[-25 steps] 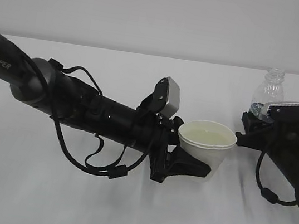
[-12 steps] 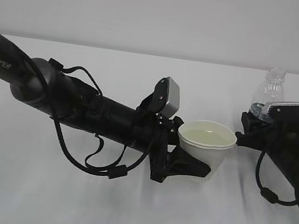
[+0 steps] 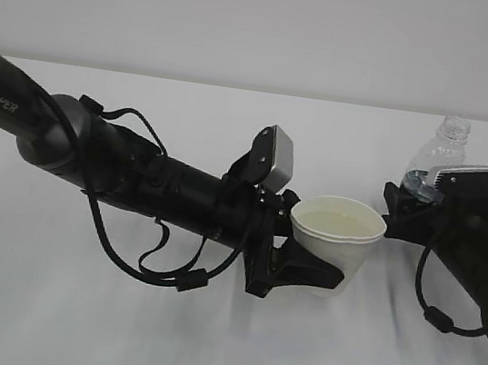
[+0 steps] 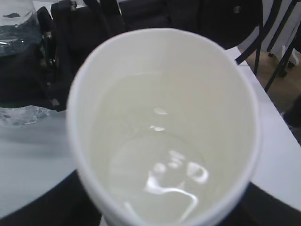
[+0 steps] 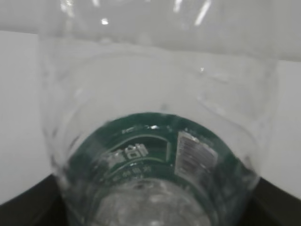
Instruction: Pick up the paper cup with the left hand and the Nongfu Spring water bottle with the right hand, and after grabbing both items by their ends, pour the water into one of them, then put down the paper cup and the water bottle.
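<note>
Both vessels stay upright so nothing spills: my left hand (image 3: 309, 270) clamps the water-filled paper cup (image 3: 336, 242) at centre. At three o'clock, the Nongfu Spring water bottle (image 3: 438, 156) sits between my right hand's (image 3: 406, 207) jaws; whether they grip it, I cannot tell.

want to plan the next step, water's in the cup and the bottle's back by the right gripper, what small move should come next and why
Probably draw the right hand back from the water bottle. The bottle stands nearly upright on the table at that gripper, and pouring looks done: the paper cup in the left hand already holds water. Setting the cup down would follow.
</note>
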Available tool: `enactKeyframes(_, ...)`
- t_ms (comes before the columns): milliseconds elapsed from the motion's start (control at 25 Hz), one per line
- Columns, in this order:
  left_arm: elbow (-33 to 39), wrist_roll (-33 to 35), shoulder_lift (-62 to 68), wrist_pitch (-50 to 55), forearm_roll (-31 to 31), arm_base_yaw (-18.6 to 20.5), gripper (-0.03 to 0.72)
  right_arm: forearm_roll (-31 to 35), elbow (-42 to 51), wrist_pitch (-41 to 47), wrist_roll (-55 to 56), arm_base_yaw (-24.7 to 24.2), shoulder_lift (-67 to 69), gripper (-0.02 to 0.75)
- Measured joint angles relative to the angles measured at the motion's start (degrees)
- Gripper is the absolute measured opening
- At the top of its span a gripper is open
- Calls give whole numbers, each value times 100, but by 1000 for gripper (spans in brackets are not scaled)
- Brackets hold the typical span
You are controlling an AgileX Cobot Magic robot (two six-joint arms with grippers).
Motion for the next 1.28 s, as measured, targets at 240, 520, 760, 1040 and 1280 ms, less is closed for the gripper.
enactKeyframes(240,0,0,0,0,0,0,425,-22,253,-24,0,0,0,552)
enactKeyframes(520,0,0,0,0,0,0,425,-22,450,-24,4,0,-210,556)
enactKeyframes(760,0,0,0,0,0,0,425,44,642,-24,4,0,-557,556)
enactKeyframes(1040,0,0,0,0,0,0,425,62,1174,-24,4,0,-905,557)
enactKeyframes(1280,0,0,0,0,0,0,425,26,1481,-13,4,0,-1203,562)
